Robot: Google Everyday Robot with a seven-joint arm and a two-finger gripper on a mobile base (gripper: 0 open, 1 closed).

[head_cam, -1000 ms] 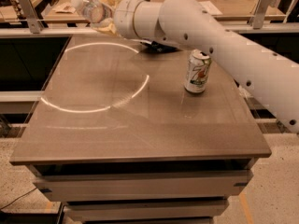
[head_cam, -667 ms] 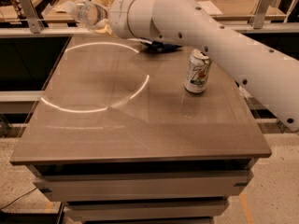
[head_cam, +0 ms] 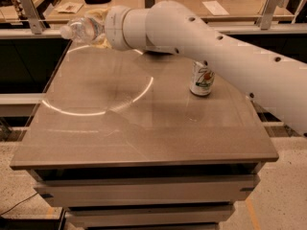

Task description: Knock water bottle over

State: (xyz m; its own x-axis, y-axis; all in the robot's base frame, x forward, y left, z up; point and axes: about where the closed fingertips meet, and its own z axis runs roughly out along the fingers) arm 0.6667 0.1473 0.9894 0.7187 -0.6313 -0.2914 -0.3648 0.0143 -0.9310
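The water bottle (head_cam: pixel 79 30) is a clear ribbed plastic bottle with a white cap. It lies almost level, cap pointing left, in the air over the table's far left corner. My gripper (head_cam: pixel 97 27) is at the end of the big white arm (head_cam: pixel 192 37) that reaches in from the right. It is shut around the bottle's lower half, and the thick white wrist hides most of it. The bottle does not touch the tabletop (head_cam: pixel 120 123).
A green-and-white soda can (head_cam: pixel 202 79) stands upright on the right half of the table, just under the arm. Behind the table, past a pale metal rail, is a second bench (head_cam: pixel 192 4) with papers and small items. The floor drops away on both sides.
The gripper and the bottle have moved left and a little lower, out over the table's far left corner. The bottle has stayed tipped on its side. The can has not moved.
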